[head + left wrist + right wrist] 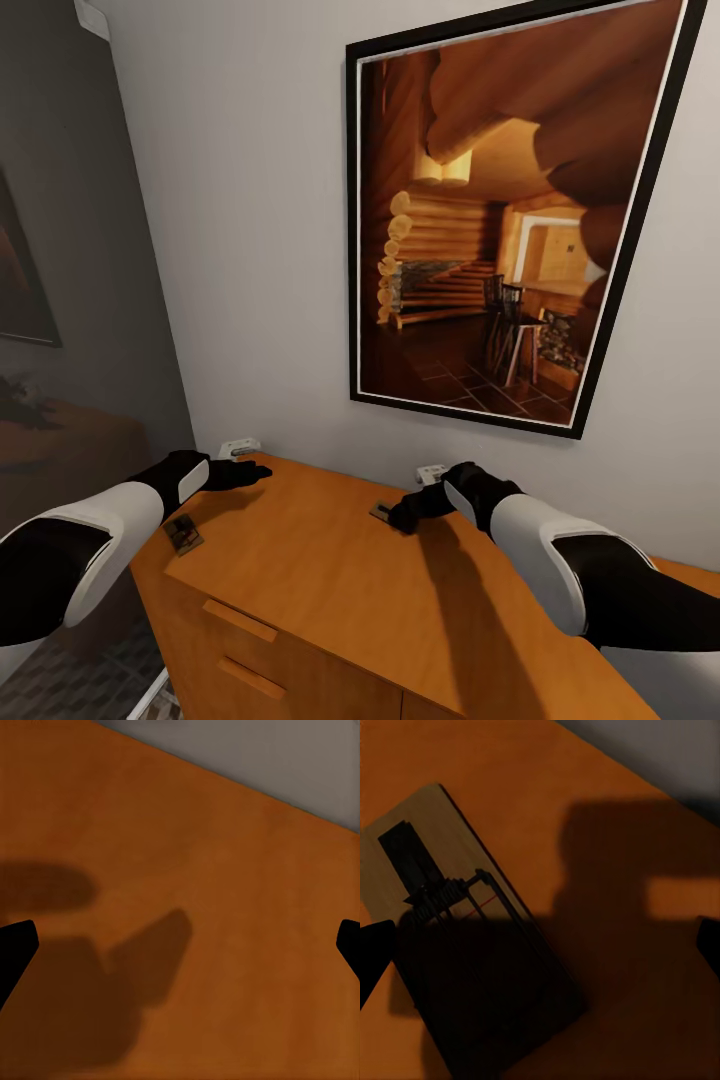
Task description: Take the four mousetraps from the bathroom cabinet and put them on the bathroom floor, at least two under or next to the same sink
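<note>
Reaching over the cabinet (330, 570) top, both arms hung low: the left gripper (250, 473) sat near the back left corner with jaws spread wide over bare wood. Right gripper (400, 517) hovered just above one mousetrap (457, 922), jaws released, not touching it. Another mousetrap (183, 533) lay at the top's left edge, beside the left forearm.

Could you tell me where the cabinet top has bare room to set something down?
The cabinet top is bare across its middle, between the left gripper and right gripper, and forward toward the front edge. It is crowded at the left edge, where one mousetrap lies, and under the right gripper, where another mousetrap sits.
</note>
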Motion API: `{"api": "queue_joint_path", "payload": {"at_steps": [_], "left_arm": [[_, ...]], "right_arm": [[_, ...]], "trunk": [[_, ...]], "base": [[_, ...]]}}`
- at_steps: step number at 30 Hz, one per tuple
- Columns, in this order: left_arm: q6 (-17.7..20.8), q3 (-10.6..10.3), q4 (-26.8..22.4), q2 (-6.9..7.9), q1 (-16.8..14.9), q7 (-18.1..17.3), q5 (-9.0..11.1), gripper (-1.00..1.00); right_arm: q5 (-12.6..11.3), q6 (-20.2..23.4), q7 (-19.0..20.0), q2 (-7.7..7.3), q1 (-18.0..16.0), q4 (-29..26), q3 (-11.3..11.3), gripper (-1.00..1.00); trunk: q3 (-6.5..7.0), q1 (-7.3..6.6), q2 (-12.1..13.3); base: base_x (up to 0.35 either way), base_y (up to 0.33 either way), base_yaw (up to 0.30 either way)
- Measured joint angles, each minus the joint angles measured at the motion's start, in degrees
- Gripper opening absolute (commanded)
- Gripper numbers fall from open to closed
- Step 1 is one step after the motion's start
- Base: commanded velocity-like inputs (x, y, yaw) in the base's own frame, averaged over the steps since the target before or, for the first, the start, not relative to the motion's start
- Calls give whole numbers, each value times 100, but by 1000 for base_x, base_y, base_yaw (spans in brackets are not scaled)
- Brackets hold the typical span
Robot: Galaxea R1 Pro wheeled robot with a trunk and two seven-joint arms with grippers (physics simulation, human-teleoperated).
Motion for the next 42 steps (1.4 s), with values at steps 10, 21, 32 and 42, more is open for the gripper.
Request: {"api": "queue_joint_path", "payload": {"at_steps": [10,21,32,42], "left_arm": [[0,-1,-1,0,-1,0,0,100],[0,0,0,0,-1,0,-11,100],[0,2,-2,0,-1,5,-12,100],[0,3,-2,0,-1,11,-13,100]], "right_arm": [[42,444,10,3,-4,-344,101,100],[34,933,5,3,-4,-848,90,100],[33,956,3,3,-4,-888,89,100],[34,923,3,3,-3,-892,96,100]], "trunk": [[-1,0,1],[-1,0,1],[-1,0,1],[-1,0,1]], "base": [[0,0,0],[0,0,0],[0,0,0],[0,0,0]]}}
